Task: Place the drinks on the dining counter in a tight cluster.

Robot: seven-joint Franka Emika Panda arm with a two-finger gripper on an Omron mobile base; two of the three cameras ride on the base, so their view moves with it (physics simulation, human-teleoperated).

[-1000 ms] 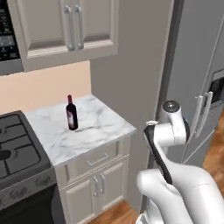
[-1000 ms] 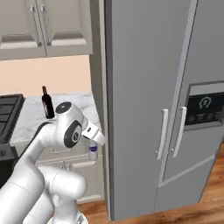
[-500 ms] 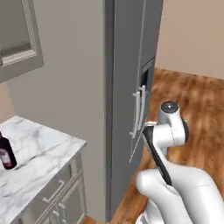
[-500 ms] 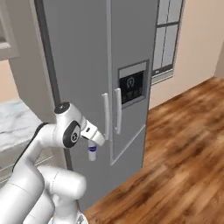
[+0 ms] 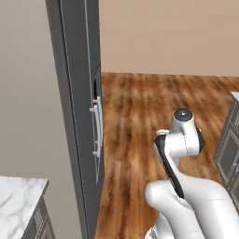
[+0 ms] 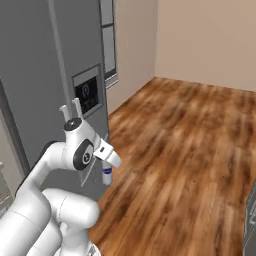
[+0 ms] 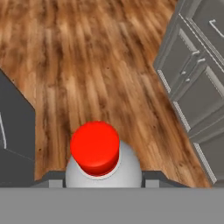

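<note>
One of the drinks, a small pale bottle (image 7: pixel 103 164) with a red cap (image 7: pixel 95 146), sits between my fingertips in the hand view. My gripper (image 7: pixel 103 178) is shut on it. In the right base view the same bottle (image 6: pixel 106 175) hangs below my gripper (image 6: pixel 107 169), held upright above the wooden floor, close to the fridge front. The left base view shows my white arm (image 5: pixel 179 140) folded in front of the base. The dining counter is only partly in view.
A tall grey fridge (image 5: pixel 79 93) (image 6: pixel 50 85) stands on the left. Open wooden floor (image 6: pixel 190 145) stretches ahead. Grey cabinet fronts (image 5: pixel 229 149) (image 7: pixel 197 83) stand on the right. A corner of the marble worktop (image 5: pixel 18 200) shows at the lower left.
The whole scene has swept leftward as the base turned: the worktop with the wine bottle slid out, and fridge and open floor came in. The arm's pose and its grip are unchanged.
</note>
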